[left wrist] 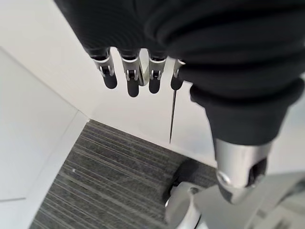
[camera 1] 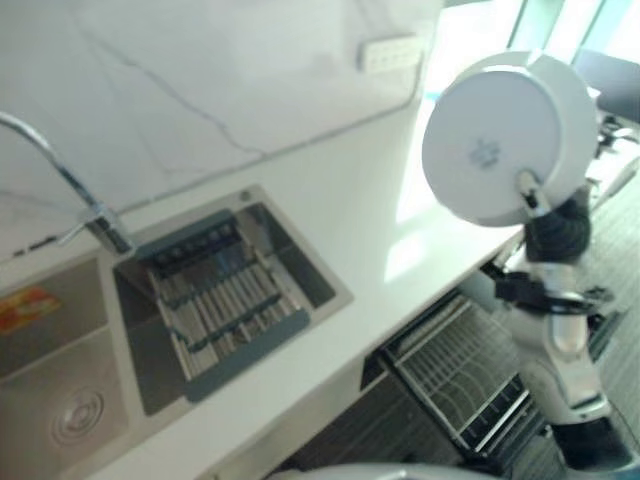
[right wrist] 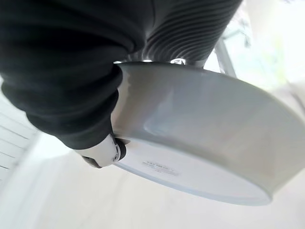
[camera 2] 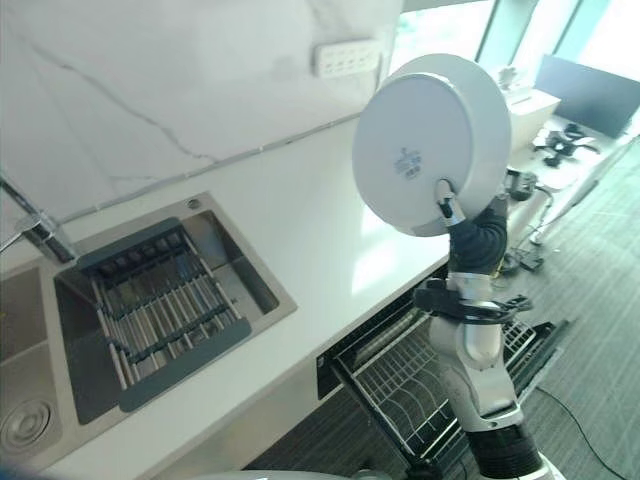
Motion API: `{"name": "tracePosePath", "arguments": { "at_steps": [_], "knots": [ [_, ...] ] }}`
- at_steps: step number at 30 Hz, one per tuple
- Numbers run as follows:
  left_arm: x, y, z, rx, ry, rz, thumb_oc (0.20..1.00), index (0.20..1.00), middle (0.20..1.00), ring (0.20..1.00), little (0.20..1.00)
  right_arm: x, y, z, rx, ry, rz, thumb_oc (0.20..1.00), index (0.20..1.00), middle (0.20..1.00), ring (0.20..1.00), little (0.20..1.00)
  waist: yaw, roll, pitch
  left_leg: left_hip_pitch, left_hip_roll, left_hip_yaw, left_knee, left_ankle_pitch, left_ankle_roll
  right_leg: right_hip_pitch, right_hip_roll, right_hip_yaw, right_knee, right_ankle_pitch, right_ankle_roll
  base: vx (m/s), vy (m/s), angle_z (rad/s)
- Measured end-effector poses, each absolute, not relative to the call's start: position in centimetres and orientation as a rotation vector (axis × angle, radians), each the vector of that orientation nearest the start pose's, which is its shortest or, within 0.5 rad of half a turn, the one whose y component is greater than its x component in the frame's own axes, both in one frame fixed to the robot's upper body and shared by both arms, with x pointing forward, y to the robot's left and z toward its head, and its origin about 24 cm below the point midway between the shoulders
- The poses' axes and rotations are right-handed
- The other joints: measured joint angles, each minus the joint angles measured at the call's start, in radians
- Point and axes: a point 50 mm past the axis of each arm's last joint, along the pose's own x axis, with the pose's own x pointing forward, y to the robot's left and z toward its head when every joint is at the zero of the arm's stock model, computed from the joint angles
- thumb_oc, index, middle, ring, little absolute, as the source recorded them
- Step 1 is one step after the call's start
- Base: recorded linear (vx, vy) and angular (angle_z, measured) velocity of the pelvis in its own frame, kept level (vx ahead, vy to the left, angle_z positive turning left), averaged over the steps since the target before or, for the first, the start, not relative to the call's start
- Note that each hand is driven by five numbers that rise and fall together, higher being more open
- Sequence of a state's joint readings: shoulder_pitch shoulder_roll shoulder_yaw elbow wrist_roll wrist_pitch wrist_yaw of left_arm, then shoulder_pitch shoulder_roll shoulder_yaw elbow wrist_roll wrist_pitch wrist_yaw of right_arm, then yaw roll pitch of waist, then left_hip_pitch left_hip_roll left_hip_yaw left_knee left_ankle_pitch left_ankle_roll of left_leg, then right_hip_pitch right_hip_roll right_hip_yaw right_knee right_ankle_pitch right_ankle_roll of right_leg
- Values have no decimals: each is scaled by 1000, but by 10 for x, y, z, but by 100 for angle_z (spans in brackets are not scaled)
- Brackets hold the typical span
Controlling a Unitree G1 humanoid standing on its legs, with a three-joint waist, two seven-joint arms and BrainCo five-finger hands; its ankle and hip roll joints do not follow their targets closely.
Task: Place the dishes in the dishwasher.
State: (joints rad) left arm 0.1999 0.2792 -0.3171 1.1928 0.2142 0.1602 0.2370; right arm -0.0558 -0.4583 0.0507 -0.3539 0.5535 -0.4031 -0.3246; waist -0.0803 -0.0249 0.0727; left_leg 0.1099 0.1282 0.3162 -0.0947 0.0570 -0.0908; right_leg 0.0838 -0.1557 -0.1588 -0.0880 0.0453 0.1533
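My right hand [camera 2: 470, 228] is clamped on a white bowl [camera 2: 425, 140], underside facing me, at 2 o'clock. Open dishwasher rack [camera 2: 400, 375] at 5 o'clock. My left hand [left wrist: 138, 71] hangs, fingers straight, loosely together.

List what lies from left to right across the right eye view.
Faucet → sink drying rack → wall outlet strip → white plate held up in the right hand, with the open dishwasher rack below it → desk with a monitor.

White dish [camera 1: 495, 135] held up by right robot hand [camera 1: 535, 193]
Thumb on dish's underside, above white counter [camera 1: 350, 220]; sink rack [camera 1: 225, 300] left, open dishwasher rack [camera 1: 455, 370] below.
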Motion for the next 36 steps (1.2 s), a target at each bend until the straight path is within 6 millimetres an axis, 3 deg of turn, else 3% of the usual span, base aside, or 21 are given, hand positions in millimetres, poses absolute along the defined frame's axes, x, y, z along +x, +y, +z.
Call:
{"name": "tracePosePath", "arguments": {
  "at_steps": [3,7,9,12,17,26,29,34,36],
  "knots": [
    [-14,248,-165,799,1512,-87,1000,1000,1000,1000,1000,218,-233,171,257,-712,-239,200,200,200,200,200,-32,-10,-23,-7,4,41,0,-7,-8,-35,5,44,-5,8,-12,-42,-140,-42],
    [7,238,-168,808,1441,-127,1000,1000,1000,1000,1000,218,-234,172,279,-724,-280,200,200,200,200,200,-31,2,-6,-56,-1,46,0,10,9,-90,6,63,-6,41,-2,-62,-82,-10],
    [7,236,-168,800,1433,-131,1000,1000,1000,1000,1000,218,-235,172,280,-723,-295,200,200,200,200,200,-29,10,-3,-53,-2,46,0,10,10,-87,4,63,-5,44,-7,-67,-37,2],
    [9,234,-169,793,1418,-131,1000,1000,1000,1000,1000,219,-245,155,257,-653,-362,200,200,200,200,200,-25,17,7,-54,-6,46,6,11,9,-88,1,63,0,46,-8,-107,-28,-1],
    [27,230,-169,782,1369,-116,1000,1000,1000,1000,1000,223,-253,134,260,-569,-442,200,200,200,200,200,-25,40,92,-56,-9,49,7,7,8,-91,-2,64,0,46,-3,-49,-15,-1],
    [34,226,-169,774,1345,-118,1000,1000,1000,1000,1000,225,-249,135,213,-578,-424,200,200,200,200,200,-19,49,123,-58,-19,46,6,9,15,-92,-11,64,0,52,-7,-61,18,1],
    [44,227,-168,752,1328,-83,1000,1000,1000,1000,1000,230,-251,122,164,-526,-448,200,200,200,200,200,-17,46,136,-87,-19,46,7,14,18,-121,-11,65,0,58,-8,-126,-22,0],
    [63,227,-165,711,1279,-17,1000,1000,1000,1000,1000,237,-254,77,165,-343,-537,200,200,200,200,200,-6,48,199,-122,-14,39,26,20,22,-140,-10,62,1,71,-10,-64,-63,1],
    [64,228,-164,663,1282,26,1000,1000,1000,1000,1000,236,-255,68,147,-306,-556,200,200,200,200,200,-5,48,203,-124,-12,28,28,20,22,-134,-9,53,0,69,-12,-7,-57,14]
  ]
}}
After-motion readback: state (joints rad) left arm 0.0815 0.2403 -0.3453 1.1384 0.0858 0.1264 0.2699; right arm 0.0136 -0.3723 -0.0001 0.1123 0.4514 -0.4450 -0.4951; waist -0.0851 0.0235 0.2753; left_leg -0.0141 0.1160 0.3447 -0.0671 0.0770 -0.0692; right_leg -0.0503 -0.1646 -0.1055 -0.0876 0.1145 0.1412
